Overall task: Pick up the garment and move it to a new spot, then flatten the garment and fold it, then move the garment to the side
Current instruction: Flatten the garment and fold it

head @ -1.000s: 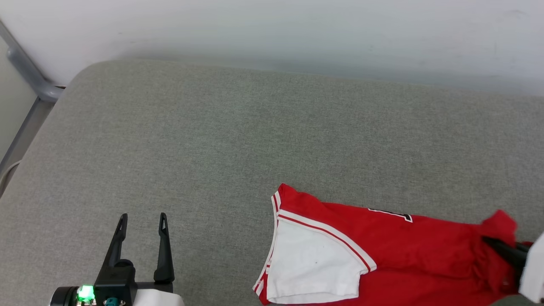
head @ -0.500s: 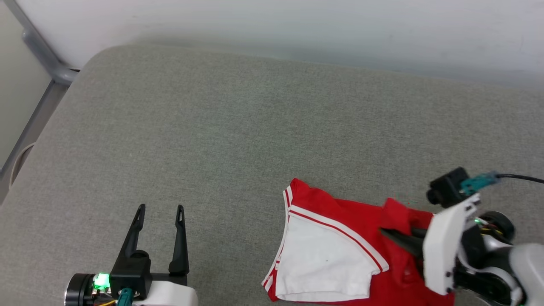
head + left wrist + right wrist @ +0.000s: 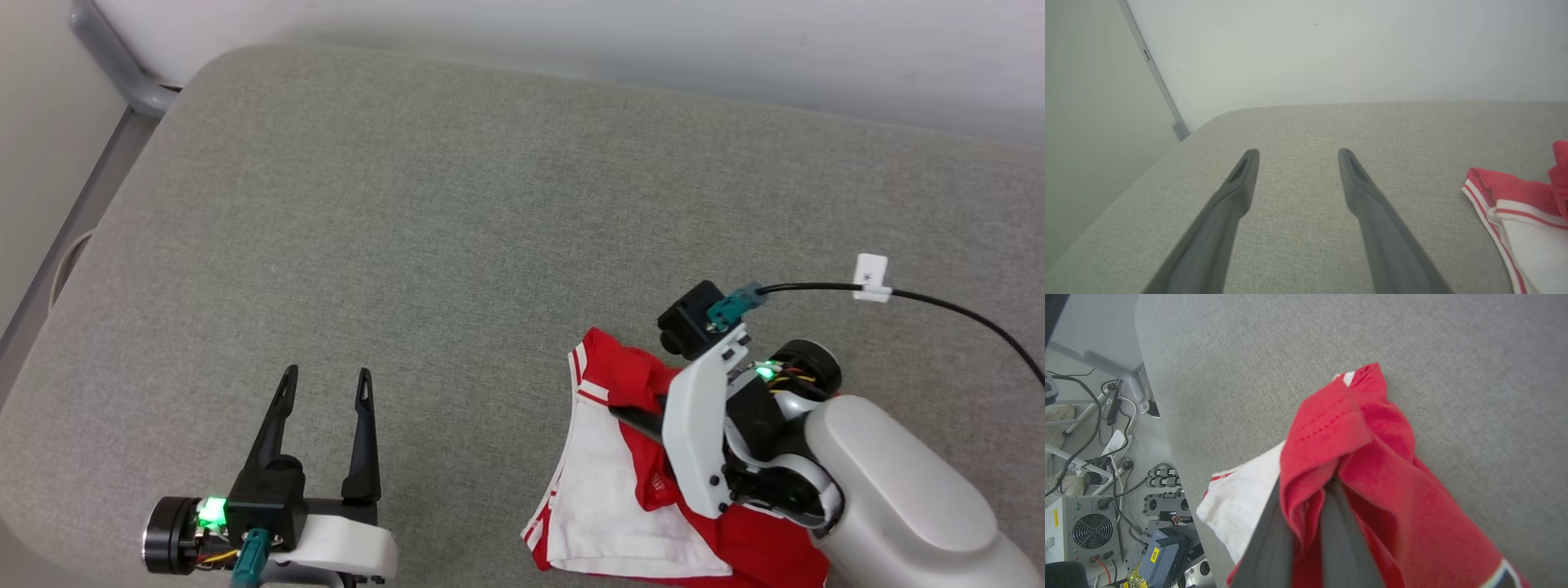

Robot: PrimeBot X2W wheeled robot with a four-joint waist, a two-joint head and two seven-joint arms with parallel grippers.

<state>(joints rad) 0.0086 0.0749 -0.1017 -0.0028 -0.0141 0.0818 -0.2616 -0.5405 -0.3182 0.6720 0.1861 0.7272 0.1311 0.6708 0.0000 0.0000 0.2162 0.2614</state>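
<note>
The garment [image 3: 604, 490] is a red jersey with a white, stripe-trimmed sleeve, bunched at the lower right of the grey cushion [image 3: 457, 220]. My right gripper [image 3: 633, 416] is shut on a fold of its red cloth and holds that fold over the white sleeve. The right wrist view shows the red cloth [image 3: 1347, 457] pinched and draped around both dark fingers [image 3: 1267, 543]. My left gripper [image 3: 325, 380] stands open over bare cushion to the left of the garment, nothing between its fingers [image 3: 1237, 192]. The garment's sleeve edge [image 3: 1506, 212] appears at the right of the left wrist view.
A white wall [image 3: 571, 33] runs behind the cushion. A grey metal frame [image 3: 114, 57] stands at the far left corner. A black cable [image 3: 939, 306] trails from my right wrist. Beyond the cushion's near edge, electronics and cables [image 3: 1106, 490] lie on the floor.
My right gripper has carried the held red fold leftward over the garment, doubling it onto the white sleeve. The head camera has shifted. The left gripper stays open.
</note>
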